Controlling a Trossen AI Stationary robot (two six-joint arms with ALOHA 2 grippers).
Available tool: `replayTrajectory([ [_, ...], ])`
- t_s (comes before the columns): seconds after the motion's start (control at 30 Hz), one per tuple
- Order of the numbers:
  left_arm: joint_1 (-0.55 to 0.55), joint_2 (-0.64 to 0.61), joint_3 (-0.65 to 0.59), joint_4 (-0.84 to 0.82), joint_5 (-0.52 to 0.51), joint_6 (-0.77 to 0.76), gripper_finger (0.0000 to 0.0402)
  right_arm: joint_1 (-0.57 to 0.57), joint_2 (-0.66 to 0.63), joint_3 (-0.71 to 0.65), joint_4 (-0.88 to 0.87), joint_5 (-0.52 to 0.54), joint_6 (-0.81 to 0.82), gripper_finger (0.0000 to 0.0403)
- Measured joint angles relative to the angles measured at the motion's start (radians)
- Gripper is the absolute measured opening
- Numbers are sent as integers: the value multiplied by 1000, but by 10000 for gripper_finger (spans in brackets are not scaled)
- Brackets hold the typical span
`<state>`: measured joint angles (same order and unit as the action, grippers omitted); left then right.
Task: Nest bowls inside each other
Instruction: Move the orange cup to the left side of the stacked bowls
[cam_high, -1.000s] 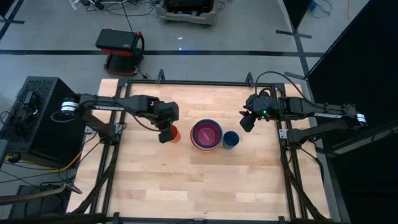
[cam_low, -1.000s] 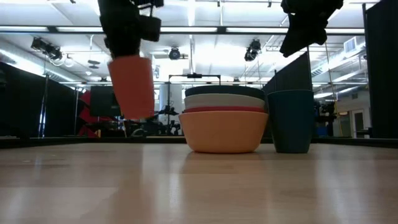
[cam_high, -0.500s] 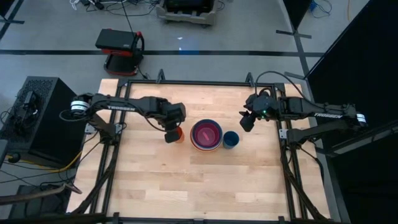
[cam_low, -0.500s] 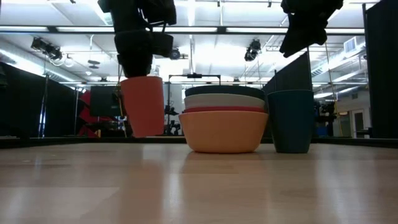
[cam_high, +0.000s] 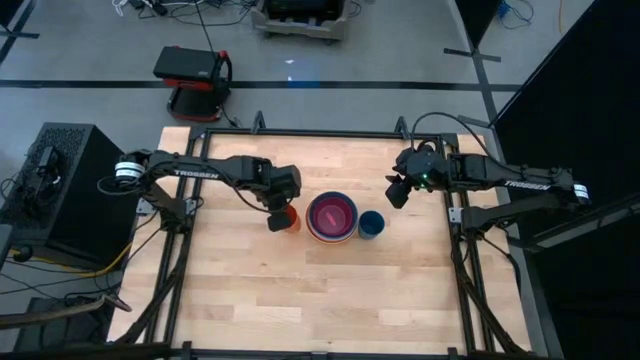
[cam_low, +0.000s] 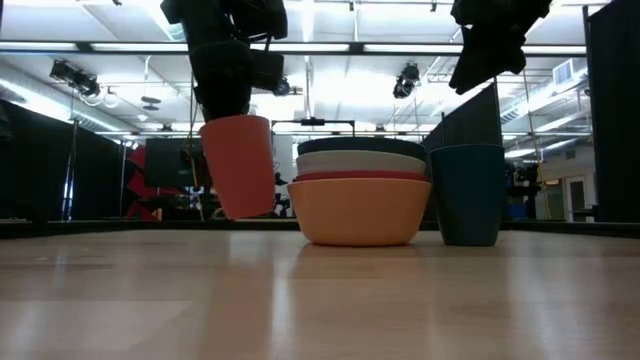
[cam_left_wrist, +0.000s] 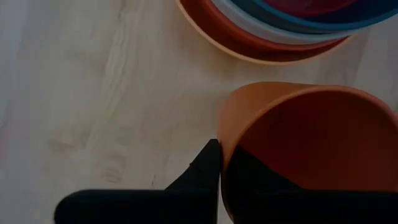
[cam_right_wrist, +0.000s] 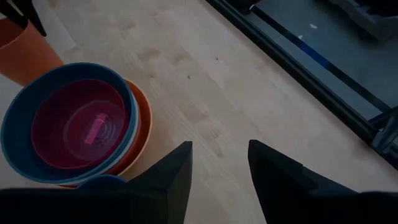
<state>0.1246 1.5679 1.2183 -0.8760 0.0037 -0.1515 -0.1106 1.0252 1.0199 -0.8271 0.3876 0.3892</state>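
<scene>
Overhead, table-level and two wrist views, all sharing the bowls (cam_high: 332, 217).

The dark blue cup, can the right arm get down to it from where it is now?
Probably yes. The right gripper hangs open above the table, just off the dark blue cup, whose open top is uncovered. The bowl stack stands close on its far side, so that side is tight.

This is looking like a robotics lab or test studio. A wooden table (cam_high: 330, 280) is sitting inside a black metal frame (cam_high: 300, 133) on a grey concrete floor (cam_high: 90, 50) marked with dark tape lines (cam_high: 330, 85). Loose cables (cam_high: 200, 12) are trailing across the floor near a red and black machine (cam_high: 192, 80). Studio lights (cam_low: 408, 78) are hanging from ceiling rails, and black curtains (cam_low: 40, 165) are closing off the space.
</scene>
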Motion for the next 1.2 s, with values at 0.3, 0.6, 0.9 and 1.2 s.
replayTrajectory([
  [0.3, 0, 45, 42, -24, 32, 10, 0, -3, 0, 0, 0, 0, 1, 160],
  [0.6, 3, 134, 140, -85, 35, 47, 0, -4, 0, 0, 0, 0, 2, 167],
  [0.9, 4, 185, 148, -121, 27, 65, 0, -4, 0, 0, 1, 0, 0, 155],
  [1.2, 6, 197, 148, -93, 14, 64, 0, -4, 0, 0, 1, 0, -1, 154],
])
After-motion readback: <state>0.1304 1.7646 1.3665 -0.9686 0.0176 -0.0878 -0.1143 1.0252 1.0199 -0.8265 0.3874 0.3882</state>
